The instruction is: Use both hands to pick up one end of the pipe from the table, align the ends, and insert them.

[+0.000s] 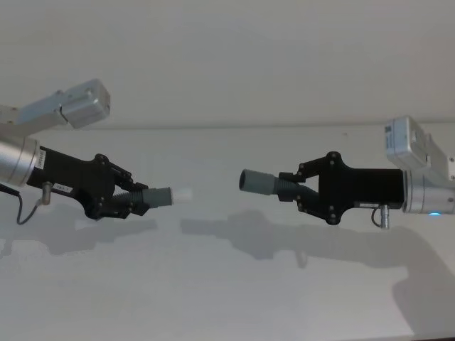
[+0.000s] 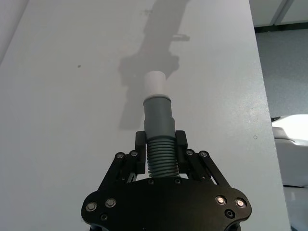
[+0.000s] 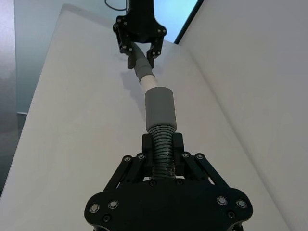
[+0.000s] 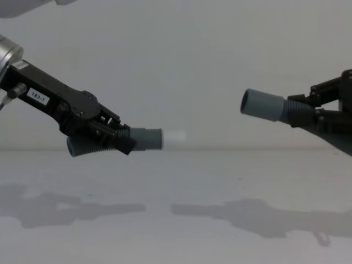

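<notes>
Presently, both hose pieces are held clear above the white bench (image 1: pixel 227 298), their shadows lying on it below. The left gripper (image 1: pixel 131 202) has its jaws closed on the ribbed section of the white-tipped hose piece (image 1: pixel 165 197); the right gripper (image 1: pixel 295 188) has its jaws closed on the ribs of the hollow-cuffed hose piece (image 1: pixel 261 182). The white tip (image 4: pixel 175 137) and the hollow cuff (image 4: pixel 261 104) face each other, well apart, the cuff held higher in the chest view. The pieces are judged light and flexible at the ribs; a hold just behind the cuffs should limit bending during insertion.
</notes>
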`<state>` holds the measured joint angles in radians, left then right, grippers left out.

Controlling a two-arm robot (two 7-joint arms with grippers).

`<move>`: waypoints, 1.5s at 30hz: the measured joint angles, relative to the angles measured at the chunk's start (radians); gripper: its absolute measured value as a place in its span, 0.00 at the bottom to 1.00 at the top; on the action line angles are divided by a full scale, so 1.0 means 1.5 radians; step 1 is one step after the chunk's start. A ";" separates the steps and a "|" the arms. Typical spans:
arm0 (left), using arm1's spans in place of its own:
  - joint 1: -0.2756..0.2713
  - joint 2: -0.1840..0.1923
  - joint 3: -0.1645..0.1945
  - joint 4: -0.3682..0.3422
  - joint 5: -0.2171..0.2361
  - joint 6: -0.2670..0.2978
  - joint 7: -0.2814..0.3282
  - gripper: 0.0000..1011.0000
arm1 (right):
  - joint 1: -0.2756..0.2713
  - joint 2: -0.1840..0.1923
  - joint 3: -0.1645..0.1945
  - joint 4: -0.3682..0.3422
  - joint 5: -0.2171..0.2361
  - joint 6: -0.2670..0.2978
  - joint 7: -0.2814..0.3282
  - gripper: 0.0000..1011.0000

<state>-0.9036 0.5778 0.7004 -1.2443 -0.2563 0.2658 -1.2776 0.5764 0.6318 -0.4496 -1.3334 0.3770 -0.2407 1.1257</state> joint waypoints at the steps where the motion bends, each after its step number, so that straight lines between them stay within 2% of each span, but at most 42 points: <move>1: 0.000 0.000 0.000 0.000 0.000 0.000 0.000 0.32 | 0.005 0.002 -0.003 0.005 0.000 -0.003 0.006 0.21; 16: 0.000 0.000 0.000 0.000 0.000 0.000 0.000 0.32 | 0.024 -0.001 -0.028 0.028 -0.019 -0.012 0.012 0.21; 29: 0.000 0.000 0.000 0.000 0.000 0.000 0.000 0.32 | 0.030 -0.023 -0.052 0.035 -0.029 -0.009 -0.001 0.21; 45: 0.000 0.000 0.000 0.000 0.000 0.000 0.000 0.32 | 0.051 -0.048 -0.078 0.066 -0.034 -0.022 0.006 0.21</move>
<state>-0.9036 0.5778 0.7004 -1.2443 -0.2563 0.2658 -1.2776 0.6528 0.5593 -0.5673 -1.2346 0.3252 -0.2741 1.1339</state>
